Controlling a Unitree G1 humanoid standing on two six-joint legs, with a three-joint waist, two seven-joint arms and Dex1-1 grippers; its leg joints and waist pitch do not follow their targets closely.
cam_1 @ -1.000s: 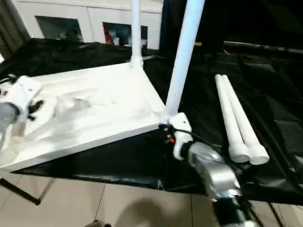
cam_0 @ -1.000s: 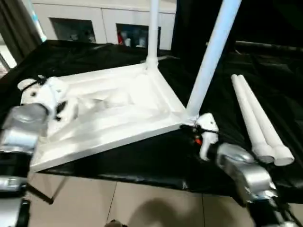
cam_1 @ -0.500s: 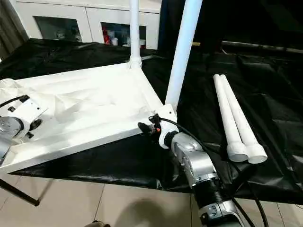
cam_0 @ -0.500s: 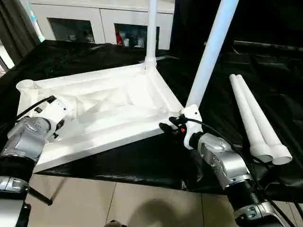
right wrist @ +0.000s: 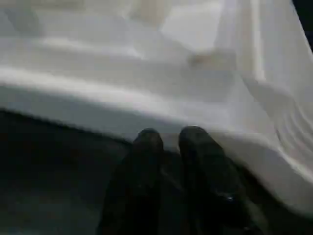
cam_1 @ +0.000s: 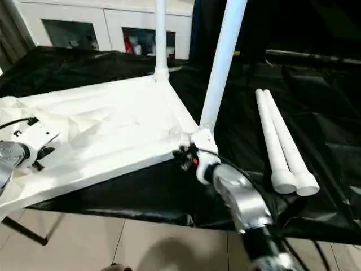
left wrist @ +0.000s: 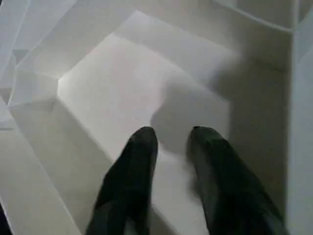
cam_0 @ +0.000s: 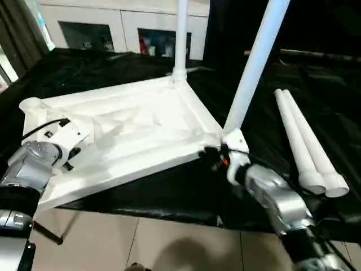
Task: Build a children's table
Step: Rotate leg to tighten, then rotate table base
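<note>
Tabletop [cam_0: 141, 135], white plastic, rectangular, lying underside up and tilted on a table draped in black cloth [cam_0: 113, 68]. Ribbed underside with raised panels. One round corner socket [cam_0: 31, 104] stands open at the far left corner. Two white tubular legs are seated in sockets: one upright at the far corner [cam_0: 180, 39], one leaning at the near right corner [cam_0: 251, 73]; both are cut off by the top edge. Two loose legs [cam_0: 307, 141] lie side by side, touching, on the cloth to the right, well apart from the tabletop.

Left gripper [left wrist: 171, 139]: black fingers [left wrist: 134, 166] a small gap apart, over a flat panel of the underside; contact cannot be told.

Right gripper [right wrist: 166, 137]: fingers nearly together, at the tabletop's near rim just beside the leaning leg's socket; whether it pinches the rim cannot be told.

White cabinet [cam_0: 113, 28] with glass doors behind; contents unclear. No readable writing or labels.
</note>
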